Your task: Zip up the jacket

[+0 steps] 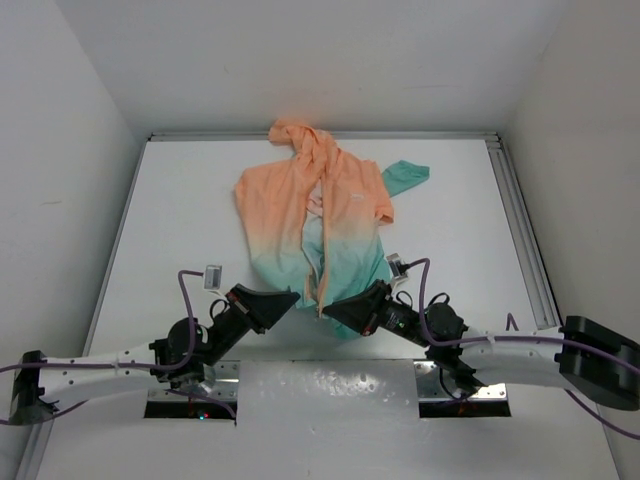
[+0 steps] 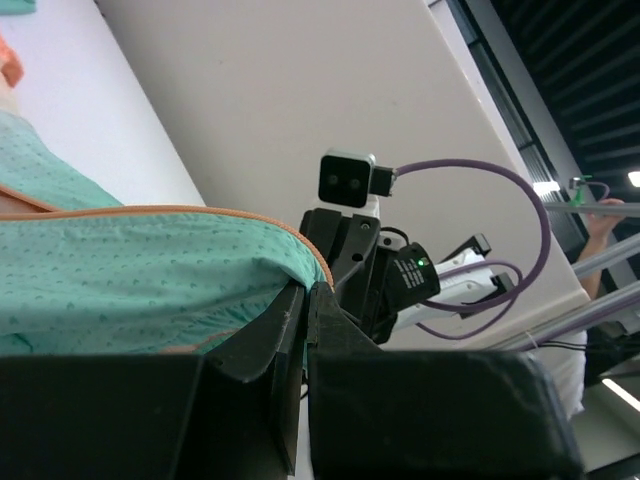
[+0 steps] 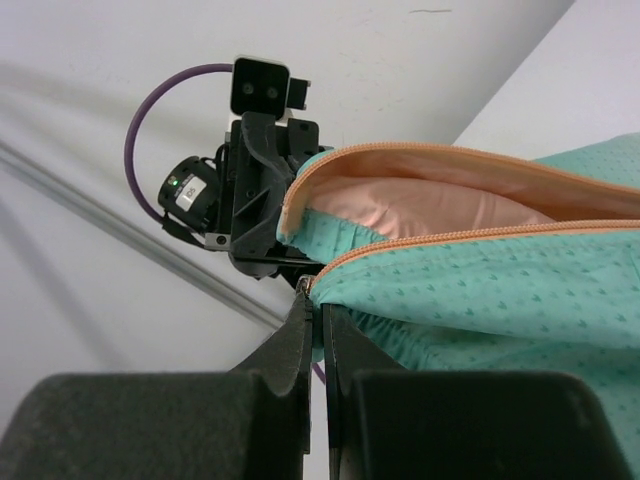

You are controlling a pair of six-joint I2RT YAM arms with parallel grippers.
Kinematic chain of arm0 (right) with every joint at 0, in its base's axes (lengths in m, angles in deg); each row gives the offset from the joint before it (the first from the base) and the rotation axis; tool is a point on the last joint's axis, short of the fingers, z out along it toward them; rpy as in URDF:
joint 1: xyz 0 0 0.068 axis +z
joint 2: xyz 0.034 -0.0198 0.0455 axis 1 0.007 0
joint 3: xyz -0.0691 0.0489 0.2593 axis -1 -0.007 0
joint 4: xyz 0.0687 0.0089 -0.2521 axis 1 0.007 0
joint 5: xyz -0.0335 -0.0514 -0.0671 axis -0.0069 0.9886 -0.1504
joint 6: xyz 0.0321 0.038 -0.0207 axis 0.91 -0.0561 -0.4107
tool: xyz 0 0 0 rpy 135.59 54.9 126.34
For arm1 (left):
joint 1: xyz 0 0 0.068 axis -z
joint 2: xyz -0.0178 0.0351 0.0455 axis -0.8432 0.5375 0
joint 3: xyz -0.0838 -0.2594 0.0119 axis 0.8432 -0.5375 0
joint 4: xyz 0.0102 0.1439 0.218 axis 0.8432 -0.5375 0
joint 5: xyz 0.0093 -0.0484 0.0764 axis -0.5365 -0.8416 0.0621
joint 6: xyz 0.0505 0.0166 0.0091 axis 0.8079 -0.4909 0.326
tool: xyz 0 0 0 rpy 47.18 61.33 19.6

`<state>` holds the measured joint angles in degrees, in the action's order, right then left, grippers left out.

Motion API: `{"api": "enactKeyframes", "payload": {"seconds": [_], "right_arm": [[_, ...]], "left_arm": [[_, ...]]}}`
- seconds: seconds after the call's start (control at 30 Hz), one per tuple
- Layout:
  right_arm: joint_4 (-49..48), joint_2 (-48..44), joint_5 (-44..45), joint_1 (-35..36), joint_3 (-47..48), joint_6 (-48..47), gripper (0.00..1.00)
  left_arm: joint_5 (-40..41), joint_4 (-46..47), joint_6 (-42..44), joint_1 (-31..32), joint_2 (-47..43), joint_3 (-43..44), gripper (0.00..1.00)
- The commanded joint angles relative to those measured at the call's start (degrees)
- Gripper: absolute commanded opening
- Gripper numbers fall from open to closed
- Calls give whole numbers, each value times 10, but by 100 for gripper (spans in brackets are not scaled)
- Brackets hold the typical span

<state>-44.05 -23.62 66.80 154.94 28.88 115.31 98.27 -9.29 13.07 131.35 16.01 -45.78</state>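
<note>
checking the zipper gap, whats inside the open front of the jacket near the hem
Inside the jacket, between its two orange zipper edges, peach inner lining shows. Anything deeper is covered by its teal fabric.

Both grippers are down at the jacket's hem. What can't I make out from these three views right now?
Zipper slider: only a small metal piece shows at the right gripper's fingertips; in the top view the left gripper and right gripper cover the hem of the jacket.
Grip depth: in each wrist view the shut fingers hide how much fabric they pinch.
Hood: cut off by the edge of both wrist views.
</note>
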Motion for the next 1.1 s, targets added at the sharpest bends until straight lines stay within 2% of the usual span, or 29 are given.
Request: {"api": "enactKeyframes", "payload": {"seconds": [0.0, 0.63, 1.07], "right_arm": [[-79, 6, -12, 0, -7, -21, 0], [-81, -5, -12, 0, -12, -45, 0], [-76, -9, -1, 0, -18, -49, 0]], "left_arm": [[-32, 35, -25, -5, -5, -22, 0], [-30, 68, -21, -5, 66, -16, 0], [-40, 72, -25, -5, 52, -26, 0]]}}
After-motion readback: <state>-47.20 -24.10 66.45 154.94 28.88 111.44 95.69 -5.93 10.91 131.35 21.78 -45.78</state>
